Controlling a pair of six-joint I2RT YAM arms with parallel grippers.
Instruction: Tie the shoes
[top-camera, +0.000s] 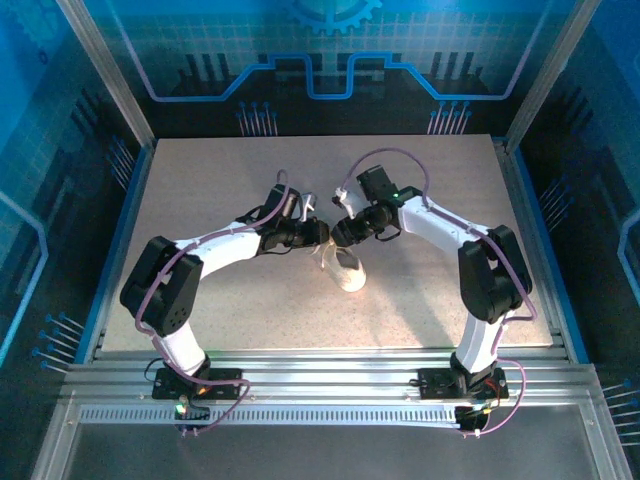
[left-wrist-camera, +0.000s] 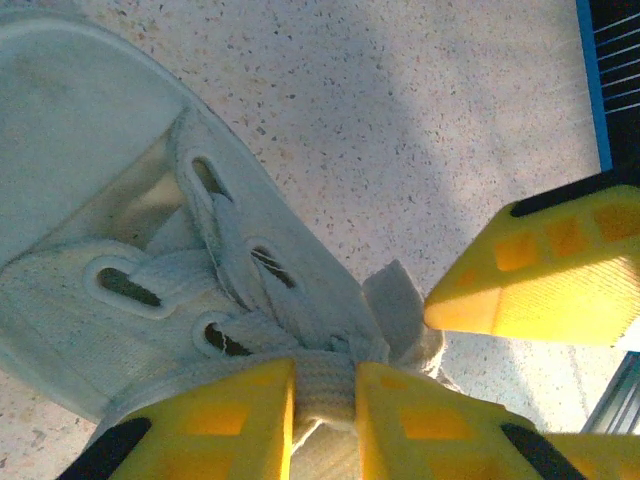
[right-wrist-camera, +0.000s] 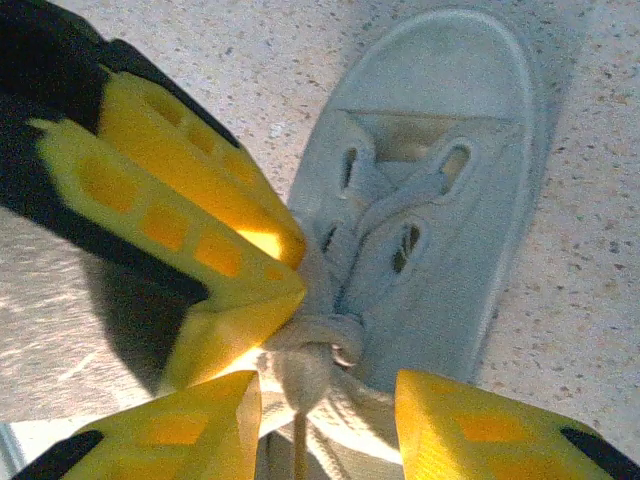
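One white sneaker (top-camera: 349, 270) on the desk (top-camera: 200, 190), near centre, toe pointing away from both grippers. Four eyelets (right-wrist-camera: 408, 245) counted in the right wrist view. Two grippers at the laced end: left gripper (left-wrist-camera: 325, 376) parted slightly around the laces (right-wrist-camera: 315, 345); right gripper (right-wrist-camera: 328, 390) parted wider than the knotted laces between its fingers, not clamping them.

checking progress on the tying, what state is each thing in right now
white sneaker, upright on its sole, laced through the eyelets
laces, drawn into what looks like a first knot at the top eyelets, no bow yet
left pincer, slightly open around the laces
right pincer, open, a finger on either side of the knot
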